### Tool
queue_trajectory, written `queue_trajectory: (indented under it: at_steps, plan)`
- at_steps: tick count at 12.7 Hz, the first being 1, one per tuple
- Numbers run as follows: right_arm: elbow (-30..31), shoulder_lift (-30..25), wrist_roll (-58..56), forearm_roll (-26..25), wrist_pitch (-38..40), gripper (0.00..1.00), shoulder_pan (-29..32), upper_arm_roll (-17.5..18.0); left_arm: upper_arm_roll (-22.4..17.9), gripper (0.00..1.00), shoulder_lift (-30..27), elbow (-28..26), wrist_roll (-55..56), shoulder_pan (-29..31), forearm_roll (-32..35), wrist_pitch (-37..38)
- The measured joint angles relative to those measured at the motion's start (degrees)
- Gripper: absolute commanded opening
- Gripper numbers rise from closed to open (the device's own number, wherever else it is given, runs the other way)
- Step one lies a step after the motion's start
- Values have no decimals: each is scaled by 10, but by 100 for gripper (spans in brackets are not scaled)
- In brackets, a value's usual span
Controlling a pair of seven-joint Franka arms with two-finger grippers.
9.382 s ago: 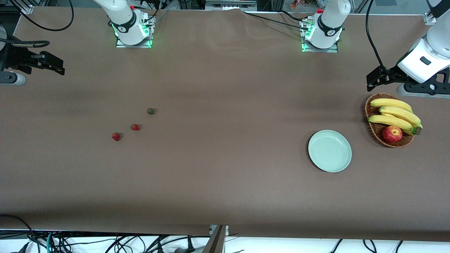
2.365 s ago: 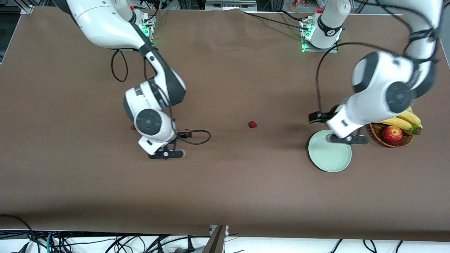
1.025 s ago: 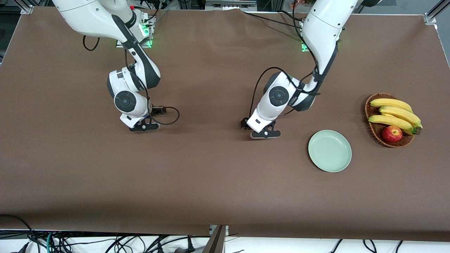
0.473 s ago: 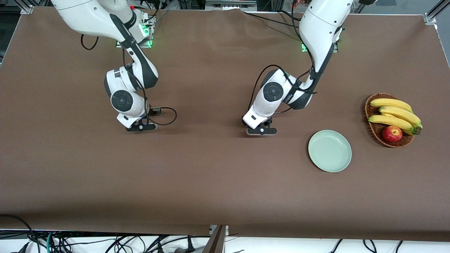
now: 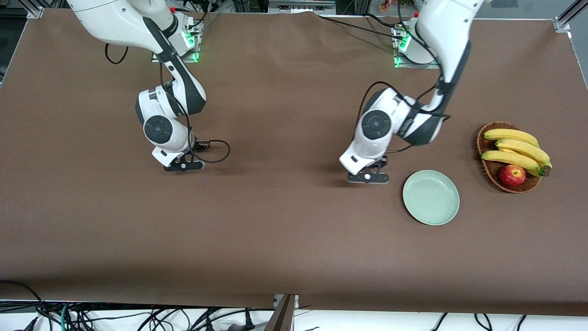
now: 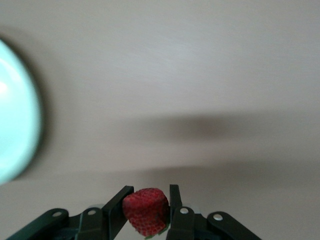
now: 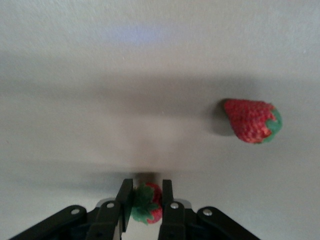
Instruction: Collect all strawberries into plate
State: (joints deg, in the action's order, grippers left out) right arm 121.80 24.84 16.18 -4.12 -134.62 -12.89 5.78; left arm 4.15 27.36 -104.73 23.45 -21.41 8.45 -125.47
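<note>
Berries are now pinched in both grippers: the left gripper (image 6: 147,197) has lifted one berry (image 6: 145,210) from mid-table and carried it close beside the plate (image 5: 431,197), which looks empty. The right gripper (image 7: 144,197) has clamped a second (image 7: 147,209), seemingly still low; a third (image 7: 251,120) lies nearby

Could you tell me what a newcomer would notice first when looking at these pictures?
Probably the two white arms, each pinching a strawberry: the left hand, beside the mint-green plate, holds one strawberry, and the right hand, toward the right arm's end of the table, holds another. A third strawberry lies loose near the right hand, and a wicker basket of bananas and an apple sits past the plate.
</note>
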Motion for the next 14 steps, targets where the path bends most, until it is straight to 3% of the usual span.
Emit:
queue_trajectory:
  at_steps: [2,5,9,11,12,13,14]
  plan:
    - [-25,0,1,1,-10,0,0,10,-3,8,-21,0,-136,57,2,19]
    - [-91,17,94,3,-11,0,-12,61,-4,8,-17,4,-361,141,2,10]
    - [-263,128,340,3,-21,1,-114,86,-3,9,48,3,-565,200,2,-99]
    - [-374,204,449,3,-36,3,-168,86,-2,31,80,4,-600,211,2,-127]
    - [-424,238,495,3,-52,3,-188,86,-1,78,89,4,-604,213,2,-131]
    - [-464,266,535,3,-77,9,-206,86,0,100,91,5,-606,214,2,-133]
    - [-494,291,574,3,-110,20,-223,86,1,100,91,7,-607,214,2,-133]
